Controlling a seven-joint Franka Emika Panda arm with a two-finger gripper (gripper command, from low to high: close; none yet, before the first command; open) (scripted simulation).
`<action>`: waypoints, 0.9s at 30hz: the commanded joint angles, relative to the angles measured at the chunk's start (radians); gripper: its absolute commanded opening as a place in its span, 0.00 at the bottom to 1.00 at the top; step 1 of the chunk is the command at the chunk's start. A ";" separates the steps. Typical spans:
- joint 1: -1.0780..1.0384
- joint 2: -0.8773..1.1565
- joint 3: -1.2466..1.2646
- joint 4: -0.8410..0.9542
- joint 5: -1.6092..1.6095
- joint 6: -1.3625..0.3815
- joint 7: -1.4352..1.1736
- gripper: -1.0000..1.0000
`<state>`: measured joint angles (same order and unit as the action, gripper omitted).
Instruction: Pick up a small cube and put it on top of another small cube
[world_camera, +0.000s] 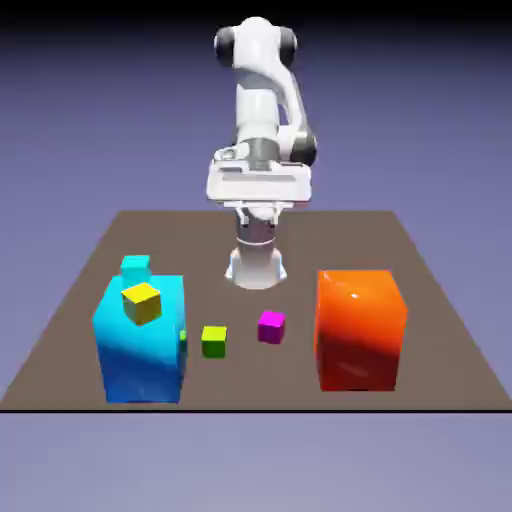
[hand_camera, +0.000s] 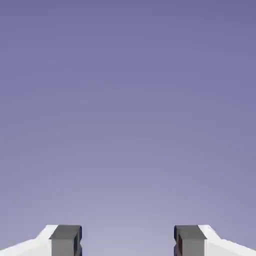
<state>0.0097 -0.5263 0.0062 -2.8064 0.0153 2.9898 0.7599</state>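
The small magenta cube (world_camera: 271, 327) rests on the brown table (world_camera: 440, 300), near the middle front. The small yellow cube (world_camera: 142, 303) shows on the top face of the big blue block (world_camera: 140, 350) at the exterior view's left, turned a little askew. My gripper (world_camera: 258, 208) hangs high above the table's far side, well up and back from both cubes. In the hand view my gripper (hand_camera: 127, 241) is open, with its grey fingertips (hand_camera: 66, 240) wide apart and only the blue-violet backdrop between them.
A lime-green small cube (world_camera: 214, 341) lies just left of the magenta one. A small cyan cube (world_camera: 135, 266) sits on top of the blue block. A big orange block (world_camera: 360, 330) stands at the exterior view's right.
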 joint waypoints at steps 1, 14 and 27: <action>-0.002 0.036 0.005 0.003 0.013 -0.039 0.016 0.50; -0.027 0.507 0.072 0.042 0.178 -0.548 0.219 0.50; -0.029 0.642 0.091 0.036 0.214 -0.460 0.211 0.00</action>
<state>-0.0197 0.1158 0.0979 -2.7704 0.2310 2.5296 0.9694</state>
